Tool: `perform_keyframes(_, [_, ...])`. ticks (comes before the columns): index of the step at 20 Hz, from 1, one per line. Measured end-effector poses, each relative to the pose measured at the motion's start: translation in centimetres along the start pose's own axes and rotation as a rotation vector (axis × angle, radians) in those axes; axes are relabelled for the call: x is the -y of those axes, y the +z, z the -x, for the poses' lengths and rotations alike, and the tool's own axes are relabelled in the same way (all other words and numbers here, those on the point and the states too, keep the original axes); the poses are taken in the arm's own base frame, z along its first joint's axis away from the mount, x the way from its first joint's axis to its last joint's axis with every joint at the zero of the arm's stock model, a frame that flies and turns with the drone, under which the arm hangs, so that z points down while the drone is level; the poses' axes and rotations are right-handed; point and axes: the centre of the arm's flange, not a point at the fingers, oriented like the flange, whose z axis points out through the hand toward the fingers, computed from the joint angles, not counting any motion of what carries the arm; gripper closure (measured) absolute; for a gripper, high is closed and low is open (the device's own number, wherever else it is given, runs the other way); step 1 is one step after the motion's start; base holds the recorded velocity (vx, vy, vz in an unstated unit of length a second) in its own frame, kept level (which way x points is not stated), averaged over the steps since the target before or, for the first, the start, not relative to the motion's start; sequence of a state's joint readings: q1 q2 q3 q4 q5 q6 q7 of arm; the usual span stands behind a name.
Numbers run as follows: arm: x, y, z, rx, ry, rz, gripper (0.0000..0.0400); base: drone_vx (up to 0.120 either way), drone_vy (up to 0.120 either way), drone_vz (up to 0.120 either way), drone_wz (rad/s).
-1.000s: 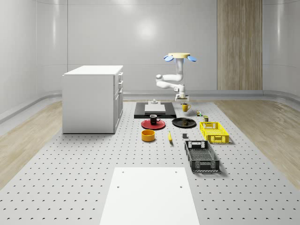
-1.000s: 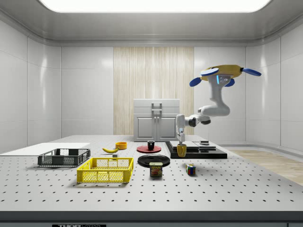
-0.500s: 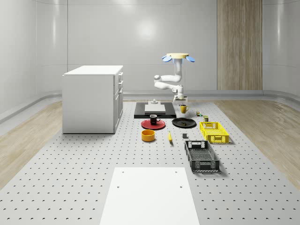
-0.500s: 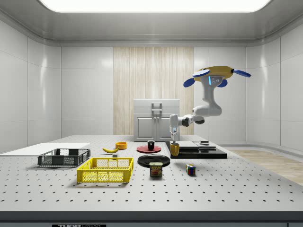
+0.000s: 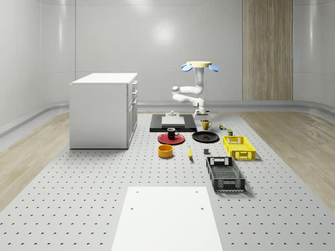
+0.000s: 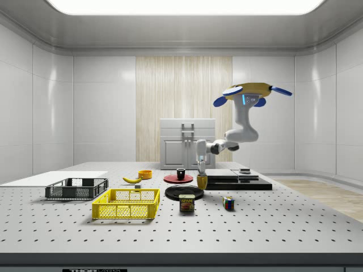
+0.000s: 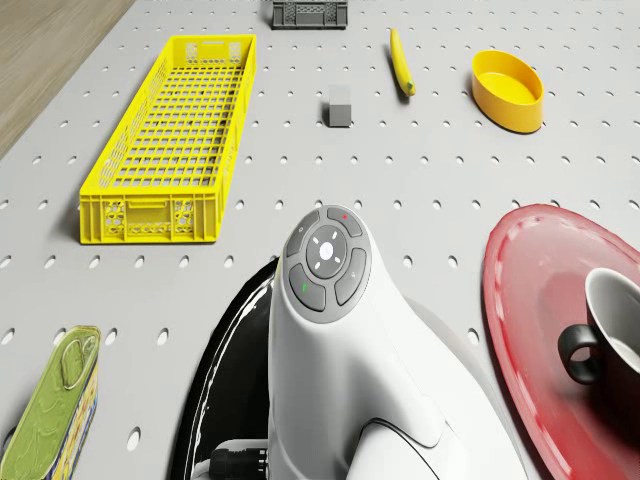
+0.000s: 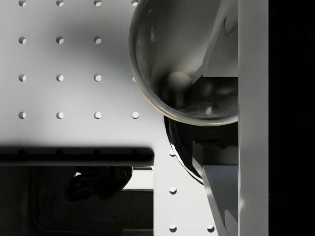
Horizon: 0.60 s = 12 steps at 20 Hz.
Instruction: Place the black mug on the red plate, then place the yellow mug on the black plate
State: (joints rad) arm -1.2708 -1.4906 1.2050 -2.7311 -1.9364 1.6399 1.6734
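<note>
Hovering above the table [image 5: 78, 198], my gripper [image 6: 202, 170] clamps the yellow mug [image 6: 202, 182], the black plate [image 5: 205, 137] just beneath it.

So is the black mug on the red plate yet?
Yes. The black mug stands upright on the red plate, handle showing in the drone view.

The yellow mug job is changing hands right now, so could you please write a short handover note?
Gripper: shut on the yellow mug, carried low at the black plate's far edge, not set down. Drone hovers above the table.
Done: black mug stands on the red plate.
Left: lower the yellow mug onto the black plate, then release.
</note>
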Motion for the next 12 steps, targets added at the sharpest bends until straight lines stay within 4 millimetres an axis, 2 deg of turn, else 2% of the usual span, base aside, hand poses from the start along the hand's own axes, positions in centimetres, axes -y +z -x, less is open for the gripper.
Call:
perform_keyframes(4, [0.00,0.00,0.00,0.000,0.000,0.000,0.0290,0.120,-0.010,0.000,0.000])
perform_keyframes(7, [0.00,0.00,0.00,0.000,0.000,0.000,0.0290,0.120,-0.107,0.000,0.000])
perform_keyframes(12, [0.00,0.00,0.00,0.000,0.000,0.000,0.0290,0.120,0.000,0.000,0.000])
